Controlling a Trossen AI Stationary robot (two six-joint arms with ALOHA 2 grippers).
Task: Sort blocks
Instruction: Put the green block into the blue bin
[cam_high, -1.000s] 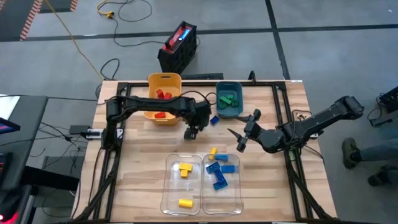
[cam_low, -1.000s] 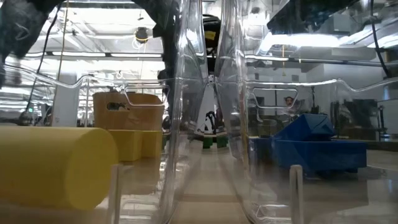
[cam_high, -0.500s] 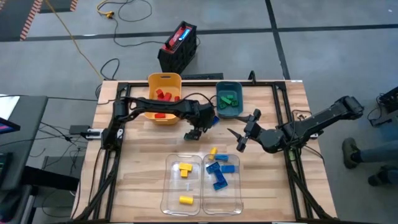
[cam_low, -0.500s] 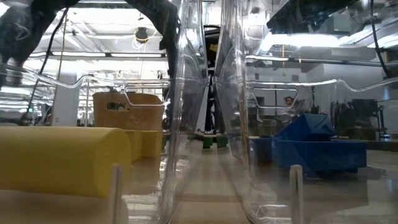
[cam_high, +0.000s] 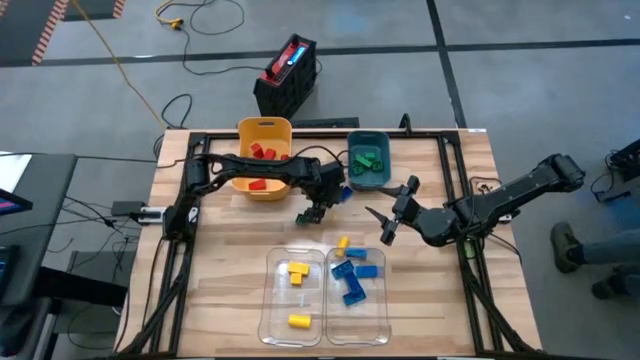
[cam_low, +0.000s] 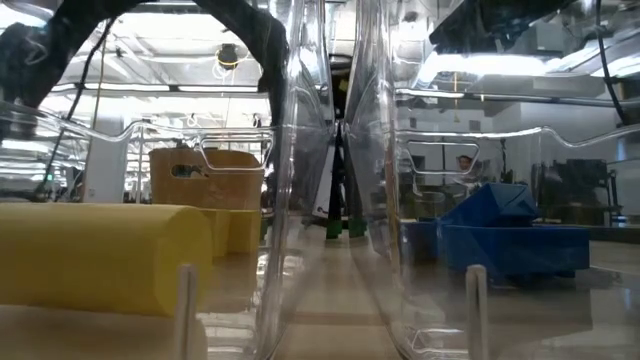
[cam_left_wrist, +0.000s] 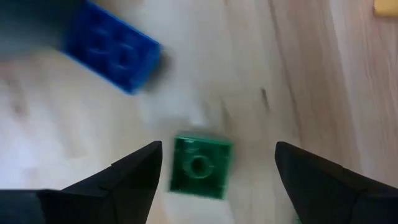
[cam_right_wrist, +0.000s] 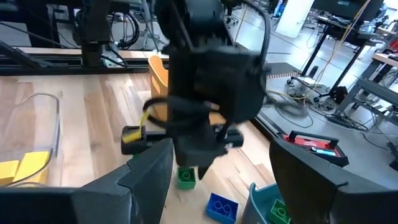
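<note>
A small green block (cam_left_wrist: 200, 165) lies flat on the wooden table, studs up, and a blue block (cam_left_wrist: 112, 46) lies a little beyond it. My left gripper (cam_high: 311, 212) points steeply down over the green block, open, with one finger on each side of it and a gap on both sides. In the right wrist view the green block (cam_right_wrist: 185, 177) shows just under that gripper. My right gripper (cam_high: 384, 226) hangs open and empty over the table's middle right, facing the left arm.
At the far edge stand a yellow bin (cam_high: 264, 130) with red blocks and a teal bin (cam_high: 368, 140) with green ones. Near the front stand two clear bins, the left (cam_high: 278, 300) with yellow blocks, the right (cam_high: 378, 300) with blue ones. A loose yellow block (cam_high: 343, 243) lies nearby.
My left gripper has sunk toward the green block and reached slightly farther toward the table's right. The blocks have stayed where they were, except the front yellow one in the left clear bin, which has shifted a little away from the front.
</note>
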